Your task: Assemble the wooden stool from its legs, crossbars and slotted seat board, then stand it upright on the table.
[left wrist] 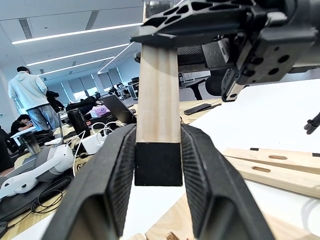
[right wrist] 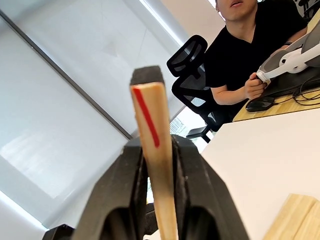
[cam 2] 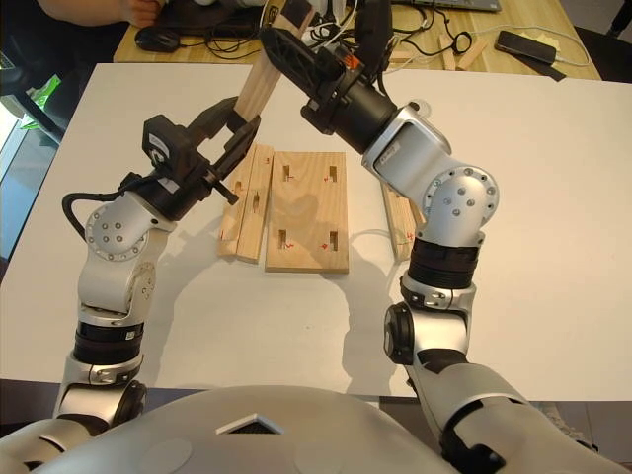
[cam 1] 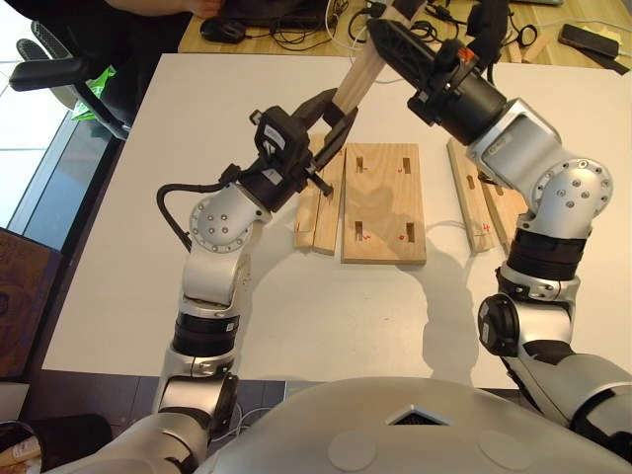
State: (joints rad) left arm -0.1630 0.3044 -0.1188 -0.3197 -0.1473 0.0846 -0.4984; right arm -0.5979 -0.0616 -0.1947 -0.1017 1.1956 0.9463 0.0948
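A wooden leg (cam 1: 358, 77) with a black-tipped end hangs tilted in the air over the far side of the white table (cam 1: 159, 306). My left gripper (cam 1: 334, 117) is shut on its lower end, and the black tip (left wrist: 158, 170) sits between the two fingers. My right gripper (cam 1: 397, 41) is shut on its upper part, where a red line (right wrist: 147, 117) marks the leg. The slotted seat board (cam 1: 383, 202) lies flat below, at the table's middle. Two wooden pieces (cam 1: 318, 225) lie along its left side and more pieces (cam 1: 474, 197) along its right.
Behind the table stands a wooden desk (cam 2: 474, 44) with cables, a mouse (cam 2: 158, 38) and a phone (cam 2: 528, 45). A person (right wrist: 250, 55) sits at its far left by an office chair (cam 1: 54, 69). The table's near half is bare.
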